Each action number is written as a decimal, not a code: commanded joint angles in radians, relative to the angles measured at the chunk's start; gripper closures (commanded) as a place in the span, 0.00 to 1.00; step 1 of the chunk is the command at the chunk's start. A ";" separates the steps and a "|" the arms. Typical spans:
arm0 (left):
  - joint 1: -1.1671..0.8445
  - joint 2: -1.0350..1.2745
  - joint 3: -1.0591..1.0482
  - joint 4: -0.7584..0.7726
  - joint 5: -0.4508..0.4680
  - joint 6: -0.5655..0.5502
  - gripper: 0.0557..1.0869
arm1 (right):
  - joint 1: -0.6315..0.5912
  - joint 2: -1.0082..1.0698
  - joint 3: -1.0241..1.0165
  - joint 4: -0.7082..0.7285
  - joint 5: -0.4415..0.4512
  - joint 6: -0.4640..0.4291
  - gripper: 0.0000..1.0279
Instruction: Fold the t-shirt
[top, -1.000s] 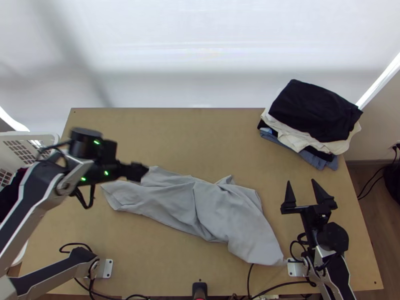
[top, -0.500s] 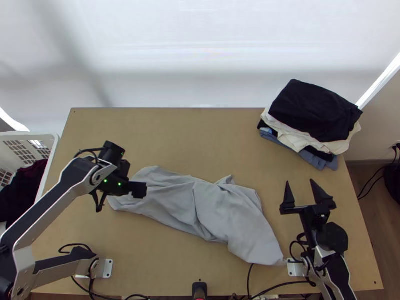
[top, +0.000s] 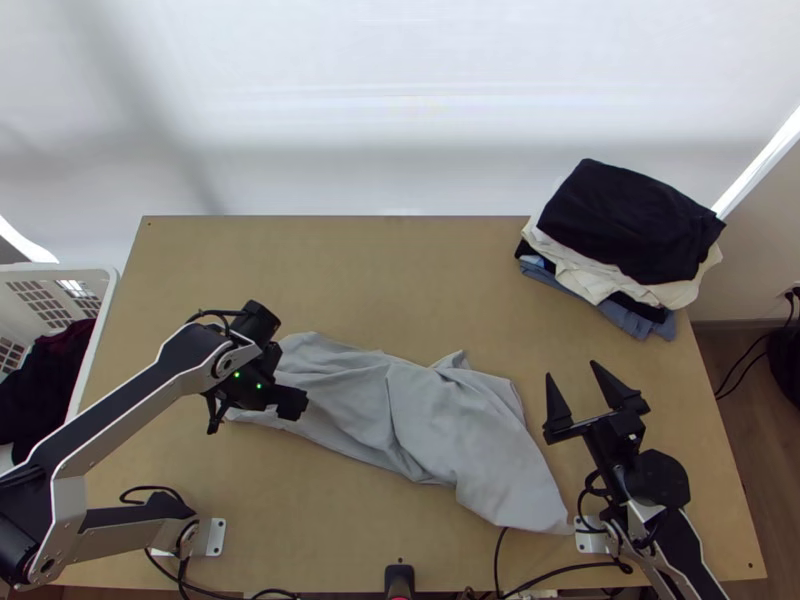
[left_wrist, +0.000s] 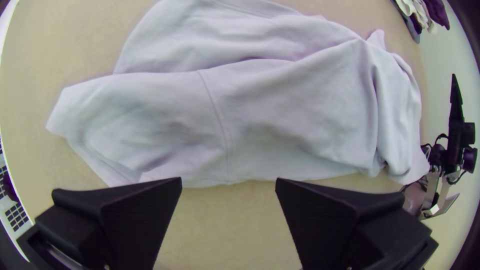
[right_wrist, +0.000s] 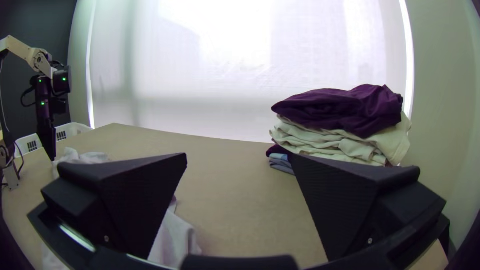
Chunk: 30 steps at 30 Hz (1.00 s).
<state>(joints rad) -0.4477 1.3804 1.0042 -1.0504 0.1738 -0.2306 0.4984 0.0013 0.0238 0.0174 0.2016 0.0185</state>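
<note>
- On the move: the left gripper (top: 292, 403), a pair of wide, flat black fingers, has travelled toward 5 o'clock since the earlier frames, while the right gripper (top: 570, 370) has swung slightly toward 9; the cloth lies unchanged.
- The stage: a light wooden table (top: 330, 270), smooth and matte, its far edge taken as 12 o'clock.
- At the table's centre, a pale-grey T-shirt (top: 440, 420) of soft, thin-looking fabric lies as a long, uneven, rumpled strip, running from 9 o'clock down toward 5, with overlapping layers, soft ridges and a stitched seam (left_wrist: 217, 117).
- The folding appears to be in its early stages: cloth is doubled over itself, but no squared fold shows. Straightening, tucking the sides and folding to a compact shape seem left to do.
- At 2 o'clock, a stack of folded clothes (top: 630, 225), rounded and layered, shows dark cloth on top, cream and blue below.
- At 10 o'clock, a white plastic laundry basket (top: 85, 280) with latticed walls holds dark, crumpled clothing (top: 40, 385).
- At 9 o'clock, by the shirt's end, the left gripper is parted wide and empty; at 3, beside the shirt, the right is likewise spread, gripping nothing.
</note>
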 joint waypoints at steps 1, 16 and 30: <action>-0.005 -0.040 0.010 -0.030 -0.003 0.002 0.11 | 0.019 -0.004 -0.021 0.015 0.001 0.015 0.04; 0.119 -0.159 0.088 -0.057 -0.005 0.022 0.11 | 0.075 0.017 0.031 -0.019 -0.001 -0.009 0.04; 0.353 -0.225 0.300 -0.014 -0.013 -0.009 0.06 | 0.249 0.764 0.570 -0.034 -0.050 -0.111 0.04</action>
<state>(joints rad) -0.1429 1.1805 1.2480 -1.0752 0.1707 -0.2279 0.7128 0.6369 0.5083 -0.0166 0.1726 -0.0528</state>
